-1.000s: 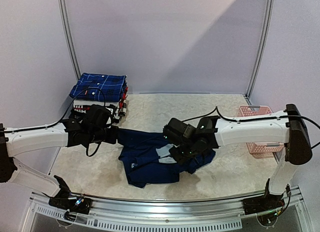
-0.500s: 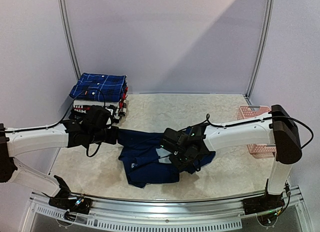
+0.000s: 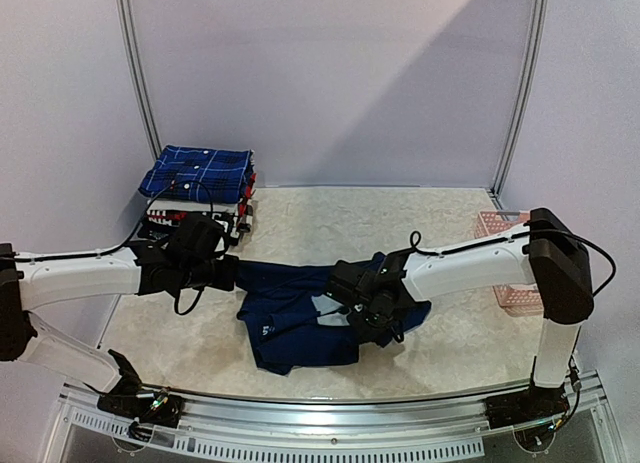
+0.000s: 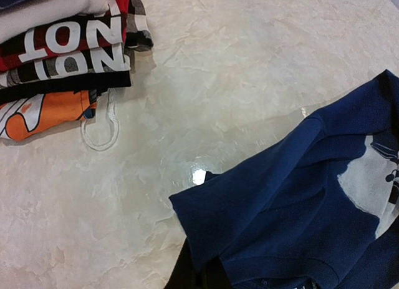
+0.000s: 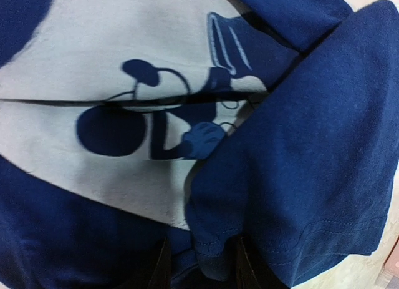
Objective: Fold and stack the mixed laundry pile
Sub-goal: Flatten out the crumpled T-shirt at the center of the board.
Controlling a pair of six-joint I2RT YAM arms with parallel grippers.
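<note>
- Since a second ago, the right arm [image 3: 470, 263] has been stretched lower and further left, with its elbow drawn inward. The left arm [image 3: 80, 278] is seen unchanged.
- The right gripper [image 3: 365, 305] is pressed down on the navy T-shirt [image 3: 290, 333] beside its pale print [image 5: 93, 70], the fingers narrowed onto a fold of hem.
- The left gripper [image 3: 228, 273] is held raised and pinched tight on the T-shirt's left edge.
- The T-shirt is spread crumpled on the near part of the table [image 3: 330, 213].
- At the far left, the dark-blue plaid shirt [image 3: 200, 170] is laid folded atop a stack of folded garments [image 4: 62, 52].
</note>
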